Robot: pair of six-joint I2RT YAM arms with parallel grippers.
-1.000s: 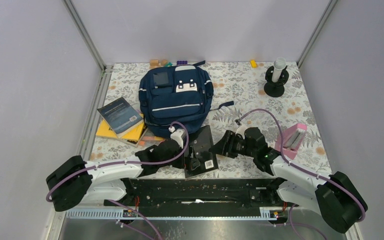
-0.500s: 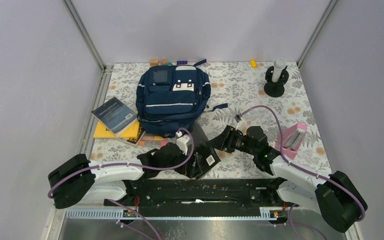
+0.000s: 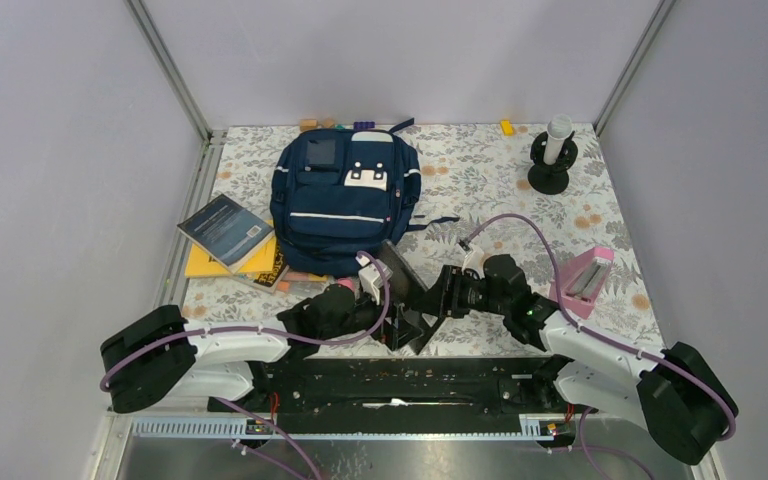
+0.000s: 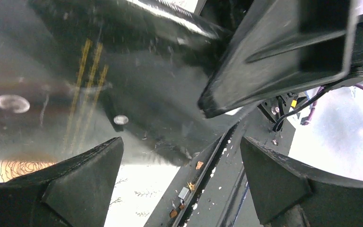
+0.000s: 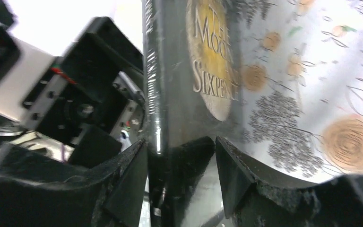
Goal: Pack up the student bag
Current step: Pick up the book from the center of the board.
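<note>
The backpack [image 3: 345, 200] is matt navy cloth with a shiny pale stripe, the black book [image 5: 175, 71] in front of the backpack has a glossy, scuffed cover, and the flowered table cover [image 3: 490, 180] under the backpack looks smooth and matt.

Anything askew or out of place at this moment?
The black book stands tilted on edge between the arms, with the right claw closing on it; the left claw is open beside it. The books stacked left of the backpack lie fanned, not squared.
</note>
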